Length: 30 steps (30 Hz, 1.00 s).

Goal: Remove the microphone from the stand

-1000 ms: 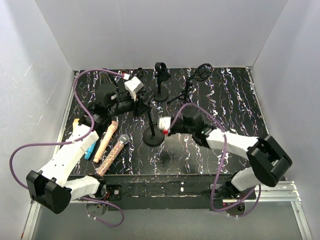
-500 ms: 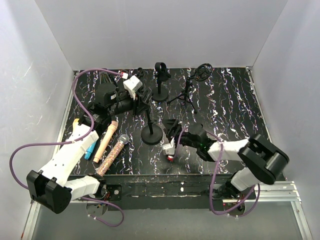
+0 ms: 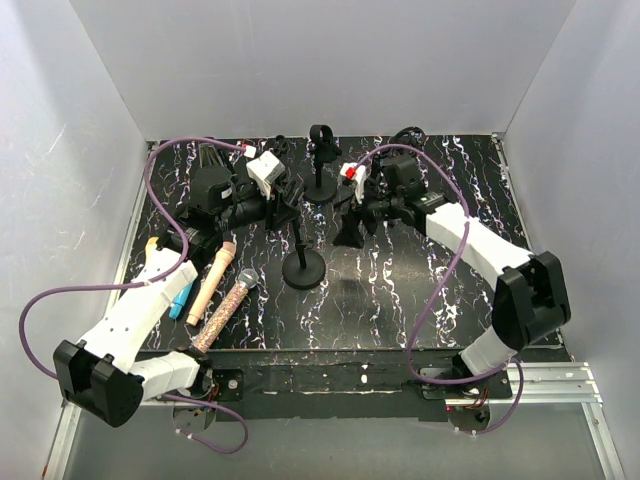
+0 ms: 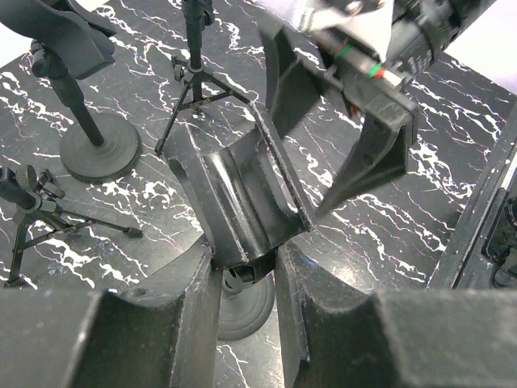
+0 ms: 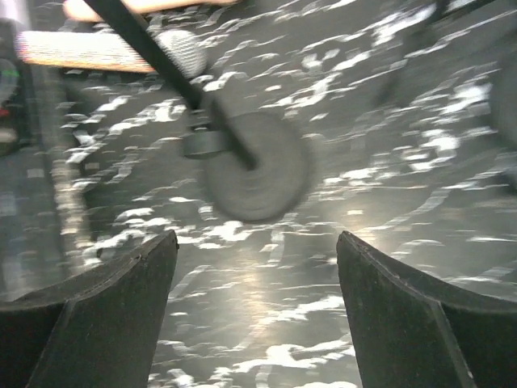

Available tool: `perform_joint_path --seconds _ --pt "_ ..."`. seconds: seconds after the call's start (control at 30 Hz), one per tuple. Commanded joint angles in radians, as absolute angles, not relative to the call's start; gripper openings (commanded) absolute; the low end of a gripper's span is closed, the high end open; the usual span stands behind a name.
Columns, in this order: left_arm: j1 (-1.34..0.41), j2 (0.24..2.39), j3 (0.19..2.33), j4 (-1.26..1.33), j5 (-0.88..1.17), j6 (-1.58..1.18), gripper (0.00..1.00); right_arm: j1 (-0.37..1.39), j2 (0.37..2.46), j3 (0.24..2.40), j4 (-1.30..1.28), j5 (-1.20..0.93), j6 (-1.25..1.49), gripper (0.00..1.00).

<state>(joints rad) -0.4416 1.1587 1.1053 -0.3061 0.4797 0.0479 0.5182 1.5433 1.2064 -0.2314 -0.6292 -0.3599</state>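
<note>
The right tool has swung from front to back, now spread wide. The left tool pinches the plastic clip on one black round-based stand. Two lie leftward: peach microphone, glittery microphone.

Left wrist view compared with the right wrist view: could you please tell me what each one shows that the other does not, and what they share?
Only the left wrist view: the empty black U-shaped microphone clip, pinched by the left gripper, and a black tripod stand. Only the right wrist view: a blurred glittery microphone with a silver mesh head. Both: the open right gripper, the round black stand base and the black white-veined table.
</note>
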Motion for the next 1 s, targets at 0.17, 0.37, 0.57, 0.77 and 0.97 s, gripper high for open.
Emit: perform_joint_path --seconds 0.17,0.37,0.57,0.77,0.97 --pt "-0.431 1.161 1.109 -0.325 0.462 0.078 0.0 0.538 1.69 1.289 -0.324 -0.977 0.141 0.84" --pt "-0.431 1.163 1.109 -0.336 0.492 0.075 0.0 0.54 1.773 1.324 -0.21 -0.968 0.296 0.84" --pt "-0.431 1.167 1.12 -0.35 0.492 0.084 0.0 0.54 1.85 1.367 -0.176 -0.95 0.348 0.79" --pt "-0.431 1.169 1.131 -0.377 0.483 0.104 0.0 0.54 1.874 1.373 -0.138 -0.985 0.386 0.66" --pt "-0.431 1.187 1.158 -0.417 0.5 0.12 0.0 0.545 1.897 1.371 -0.074 -1.051 0.413 0.53"
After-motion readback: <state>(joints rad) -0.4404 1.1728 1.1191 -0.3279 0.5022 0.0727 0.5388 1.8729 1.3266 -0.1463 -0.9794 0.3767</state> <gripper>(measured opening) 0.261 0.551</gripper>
